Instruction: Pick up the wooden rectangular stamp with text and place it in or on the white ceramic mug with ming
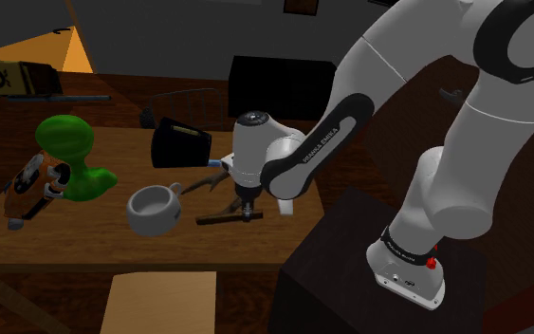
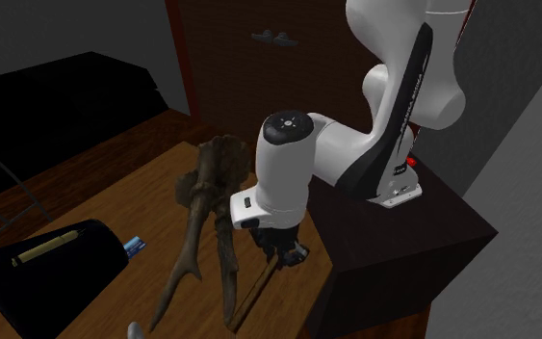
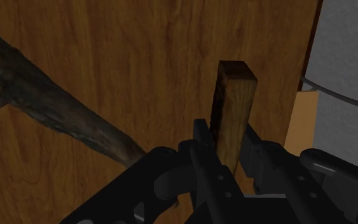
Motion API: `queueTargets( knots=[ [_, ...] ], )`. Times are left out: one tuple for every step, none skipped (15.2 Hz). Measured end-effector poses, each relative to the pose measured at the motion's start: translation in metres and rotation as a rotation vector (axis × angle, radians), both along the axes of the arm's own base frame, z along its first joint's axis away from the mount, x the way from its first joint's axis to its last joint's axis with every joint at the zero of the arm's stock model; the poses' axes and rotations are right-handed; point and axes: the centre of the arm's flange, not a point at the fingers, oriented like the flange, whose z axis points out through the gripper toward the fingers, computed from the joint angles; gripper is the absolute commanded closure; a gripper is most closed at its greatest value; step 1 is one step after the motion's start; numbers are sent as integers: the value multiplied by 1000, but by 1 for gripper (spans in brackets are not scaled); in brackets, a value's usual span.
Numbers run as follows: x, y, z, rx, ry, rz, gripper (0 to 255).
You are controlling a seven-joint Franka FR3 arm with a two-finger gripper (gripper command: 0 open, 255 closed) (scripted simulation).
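Note:
The wooden stamp point(image 3: 234, 105) is a long brown block, and my gripper point(image 3: 229, 151) is shut on its near end, one black finger point(image 3: 202, 141) on each side. In the shoulder view the stamp point(image 1: 219, 218) lies level and low over the table's near edge, sticking out from the gripper point(image 1: 247, 212) toward that view's left. The pale mug point(image 1: 153, 209) stands upright on the table a short way beyond the stamp's free end. In the second exterior view the gripper point(image 2: 280, 252) holds the stamp point(image 2: 262, 286) beside the table's edge.
A dark antler-like branch point(image 2: 201, 197) lies on the wooden table point(image 1: 84, 226) next to the gripper. A black box point(image 1: 179, 144), a green figure point(image 1: 73, 157) and an orange toy point(image 1: 30, 188) stand further along. A cardboard box point(image 1: 158, 302) sits below; the stand point(image 1: 350, 275) is close by.

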Motion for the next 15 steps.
queueTargets(
  knots=[
    [0, 1, 6, 0, 0, 0, 255],
    [0, 1, 10, 0, 0, 0, 255],
    [0, 1, 16, 0, 0, 0, 255],
    [0, 0, 20, 0, 0, 0, 255],
    [1, 0, 25, 0, 0, 0, 255],
    [1, 1, 30, 0, 0, 0, 255],
    [0, 1, 35, 0, 0, 0, 255],
    [1, 0, 41, 0, 0, 0, 255],
    [0, 0, 46, 0, 0, 0, 255],
    [1, 0, 52, 0, 0, 0, 255],
    [1, 0, 58, 0, 0, 0, 255],
    [1, 0, 63, 0, 0, 0, 255],
    [0, 1, 68, 0, 0, 0, 255],
    [0, 1, 73, 0, 0, 0, 255],
    [5, 4, 74, 0, 0, 0, 255]
  ],
)
